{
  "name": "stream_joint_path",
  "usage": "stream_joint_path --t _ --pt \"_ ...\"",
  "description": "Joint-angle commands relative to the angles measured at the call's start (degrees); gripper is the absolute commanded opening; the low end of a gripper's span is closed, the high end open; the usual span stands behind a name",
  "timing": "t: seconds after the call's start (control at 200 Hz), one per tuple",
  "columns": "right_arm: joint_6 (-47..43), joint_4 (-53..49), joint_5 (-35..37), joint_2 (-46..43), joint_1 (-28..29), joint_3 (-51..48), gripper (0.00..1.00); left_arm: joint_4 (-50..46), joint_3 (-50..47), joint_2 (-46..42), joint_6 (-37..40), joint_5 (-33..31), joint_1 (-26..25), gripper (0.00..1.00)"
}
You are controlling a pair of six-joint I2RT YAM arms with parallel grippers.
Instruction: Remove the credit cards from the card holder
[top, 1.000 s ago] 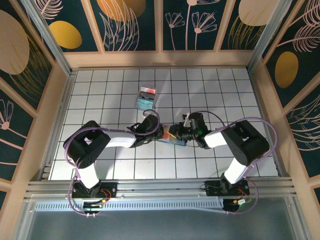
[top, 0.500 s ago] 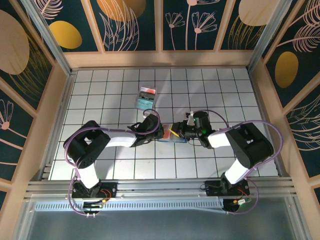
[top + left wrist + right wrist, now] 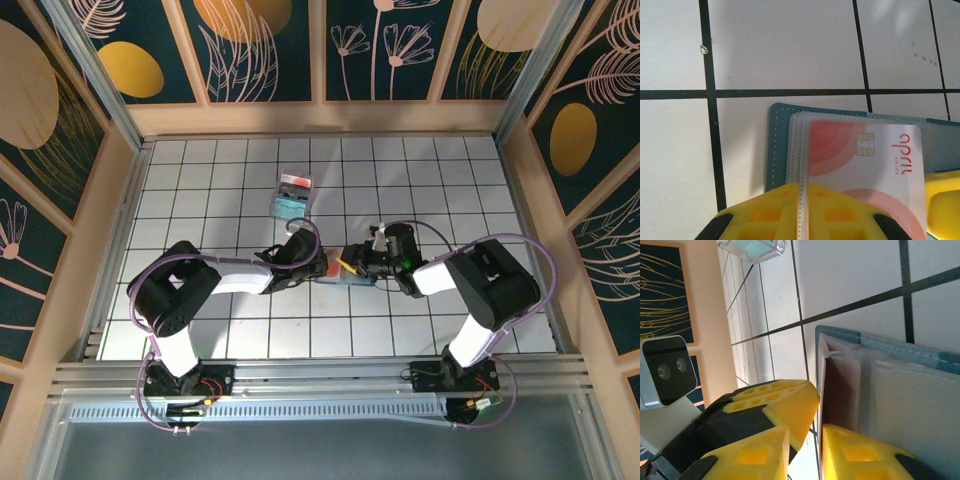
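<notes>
Midway between table (image 3: 200, 200) side edges, salmon-red plastic credit card (image 3: 860, 165) in slate-blue flat card holder (image 3: 776, 150) met right gripper (image 3: 805, 435) edge-on, fingers slightly spread; left gripper (image 3: 318, 268) state: nearly closed.

white tiled table (image 3: 450, 180), card holder (image 3: 776, 150), clear box (image 3: 291, 197)

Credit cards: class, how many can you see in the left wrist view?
1: a salmon-red card in the holder's front clear sleeve, low and right of centre. Others may hide in the sleeves behind.
</notes>
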Motion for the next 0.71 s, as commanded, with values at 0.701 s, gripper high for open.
stream_joint_path --t 0.701 --pt "-0.9 3.2 -1.4 0.0 -1.2 -0.1 0.16 -15.9 3.3 3.0 0.6 -7.4 -0.2 0.49"
